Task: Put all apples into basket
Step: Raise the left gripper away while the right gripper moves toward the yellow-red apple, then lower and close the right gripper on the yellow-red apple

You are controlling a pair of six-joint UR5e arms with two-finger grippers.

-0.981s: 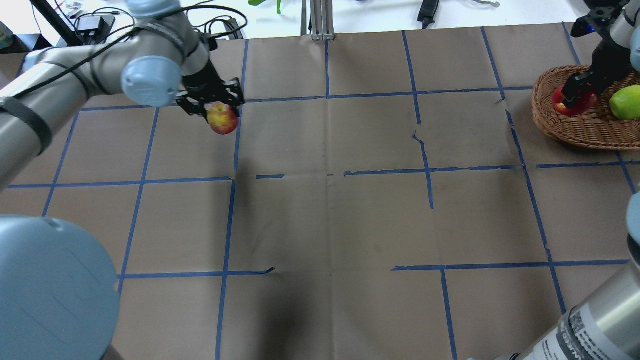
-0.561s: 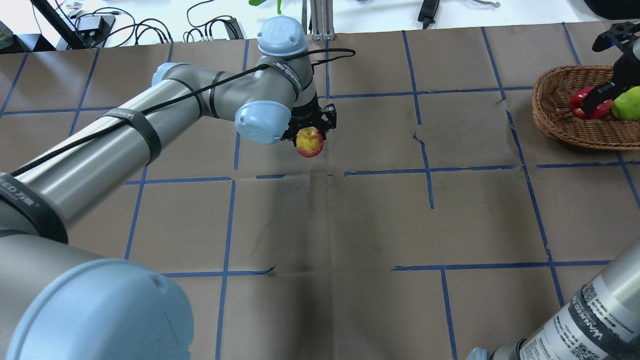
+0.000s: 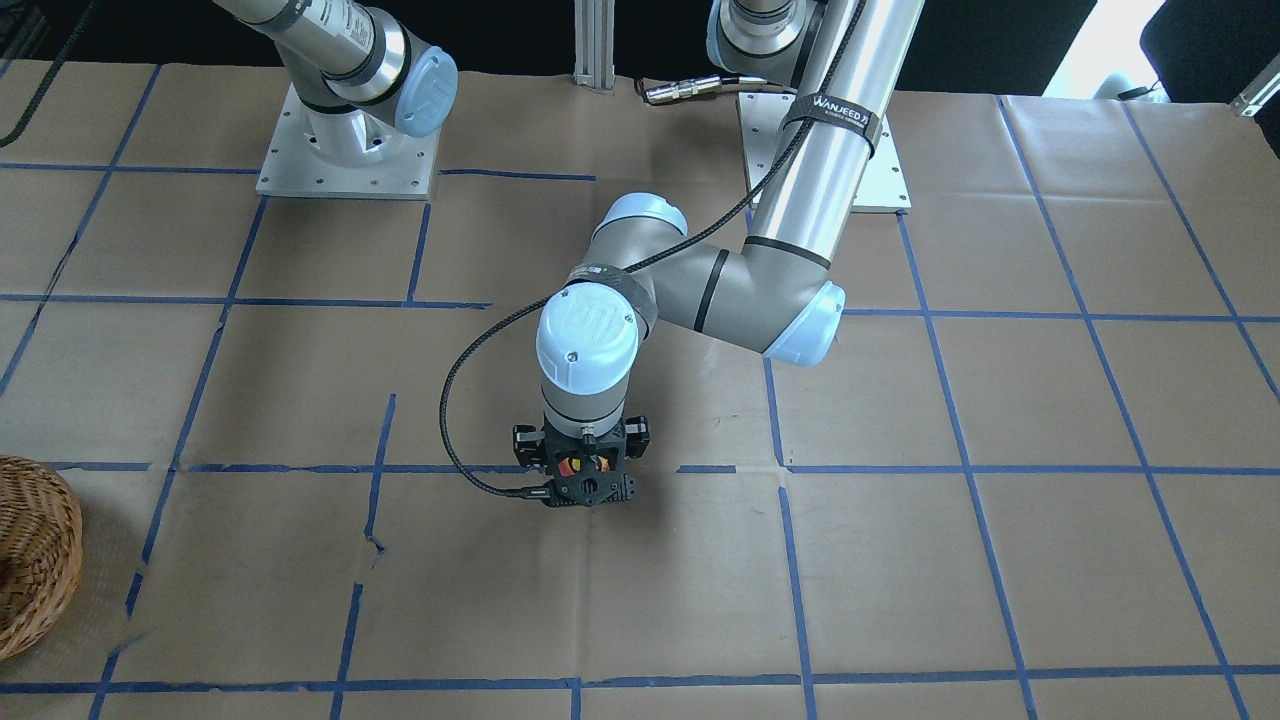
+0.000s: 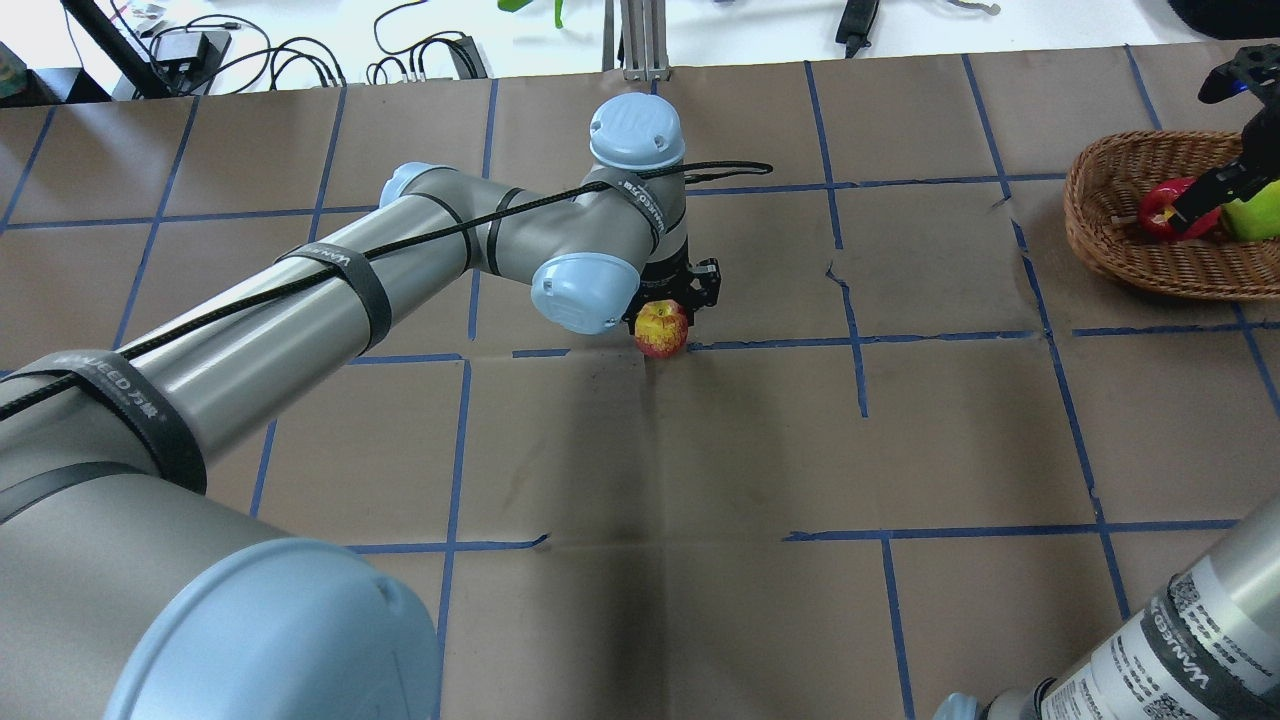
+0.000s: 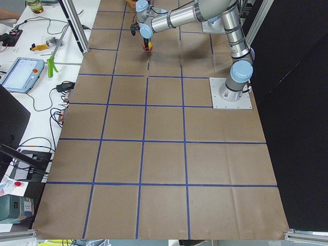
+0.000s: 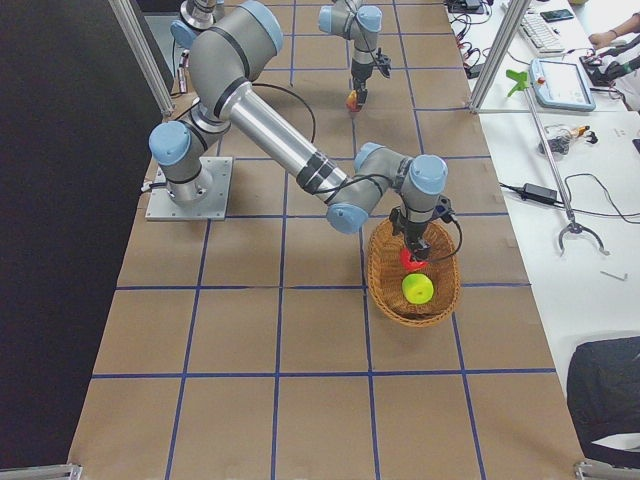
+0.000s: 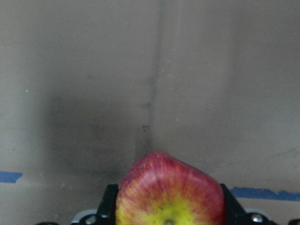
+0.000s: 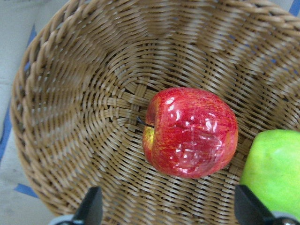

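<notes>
The left gripper [image 4: 672, 305] is gripping the red-and-yellow apple [image 4: 661, 330] from above, hanging over the middle of the tabletop [image 4: 700, 450], a little toward the far edge. By the right edge near the far corner, the basket [image 4: 1095, 225] is holding the red apple [image 4: 1156, 214] and the green apple [image 4: 1258, 215] side by side, and the right gripper [image 4: 1200, 198] is hovering over them.

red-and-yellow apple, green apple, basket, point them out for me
red-and-yellow apple [image 4: 661, 328]: overhead exterior, its near face
green apple [image 6: 418, 289]: exterior right, its top
basket [image 4: 1095, 215]: overhead exterior, its left inner wall
</notes>
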